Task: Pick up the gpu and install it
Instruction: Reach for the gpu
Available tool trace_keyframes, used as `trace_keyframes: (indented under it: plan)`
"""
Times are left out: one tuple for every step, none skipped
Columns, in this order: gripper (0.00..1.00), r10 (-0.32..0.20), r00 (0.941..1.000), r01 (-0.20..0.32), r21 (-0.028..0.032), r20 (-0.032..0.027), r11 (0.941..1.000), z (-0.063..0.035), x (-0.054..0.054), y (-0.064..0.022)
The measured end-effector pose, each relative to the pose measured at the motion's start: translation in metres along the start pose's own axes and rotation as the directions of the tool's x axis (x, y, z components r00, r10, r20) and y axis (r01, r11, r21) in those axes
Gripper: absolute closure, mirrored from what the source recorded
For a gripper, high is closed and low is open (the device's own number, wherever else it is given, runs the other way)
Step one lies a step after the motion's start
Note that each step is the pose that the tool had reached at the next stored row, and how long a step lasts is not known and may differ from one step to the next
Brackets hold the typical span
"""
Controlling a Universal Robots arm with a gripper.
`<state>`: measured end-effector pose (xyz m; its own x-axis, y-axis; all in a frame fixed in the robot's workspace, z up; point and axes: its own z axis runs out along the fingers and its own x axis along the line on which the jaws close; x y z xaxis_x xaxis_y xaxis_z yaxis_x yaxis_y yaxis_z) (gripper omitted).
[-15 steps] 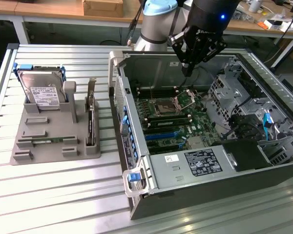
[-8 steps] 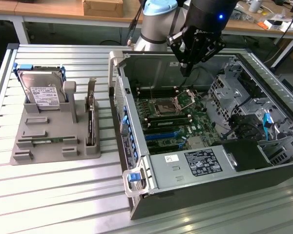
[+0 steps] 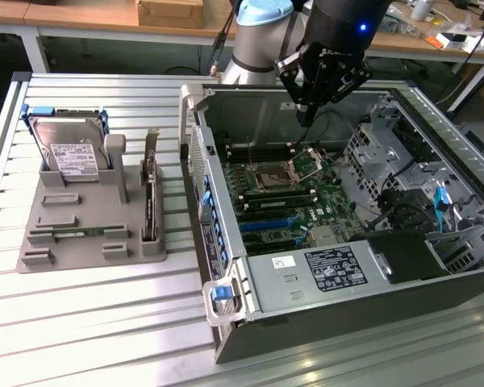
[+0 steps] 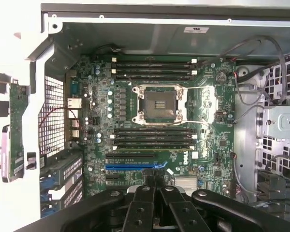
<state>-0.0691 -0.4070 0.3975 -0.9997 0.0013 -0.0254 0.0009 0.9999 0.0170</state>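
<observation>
Above the motherboard [image 3: 332, 203], closed hand [image 3: 306, 111] hovers, apparently empty.

motherboard [image 3: 294, 197] lies open from above; cables [image 3: 399, 201] crowd the drive cage [image 3: 377, 141].

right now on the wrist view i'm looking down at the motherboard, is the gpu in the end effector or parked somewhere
Observer: Parked. The gpu stands on edge in a gray fixture outside the case, toward the exterior view's left.

Operator: so where's the end effector compared to it

Observer: The end effector hangs over the open case, above the far part of the motherboard. It is shut with nothing in it and well apart from the gpu.

Operator: anything else on that fixture

Observer: A hard drive stands upright at its far end.
</observation>
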Motion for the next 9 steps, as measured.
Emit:
trace_keyframes:
  plan:
    - [0.89, 0.0, 1.0, 0.0, 0.0, 0.0, 1.0, 0.0, 0.0004, 0.0]
    - [0.89, 0.0, 1.0, 0.0, 0.0001, 0.0, 1.0, 0.0, 0.0006, 0.0]
    - [0.89, 0.0, 1.0, 0.0, 0.0001, 0.0, 1.0, 0.0, 0.0009, 0.0]
    - [0.89, 0.0, 1.0, 0.0, 0.0002, 0.0, 1.0, 0.0, 0.0012, 0.0]
    - [0.89, 0.0, 1.0, 0.0, 0.0003, 0.0, 1.0, -0.0001, 0.002, 0.0]
    - [0.89, 0.0, 1.0, 0.0, 0.0003, 0.0, 1.0, -0.0001, 0.0026, 0.0]
    - [0.89, 0.0, 1.0, 0.0, 0.0003, 0.0, 1.0, -0.0001, 0.003, 0.0]
    - [0.89, 0.0, 1.0, 0.0, 0.0004, 0.0, 1.0, -0.0001, 0.0034, 0.0]
    - [0.89, 0.0, 1.0, 0.0, 0.0003, 0.0, 1.0, -0.0001, 0.0037, 0.0]
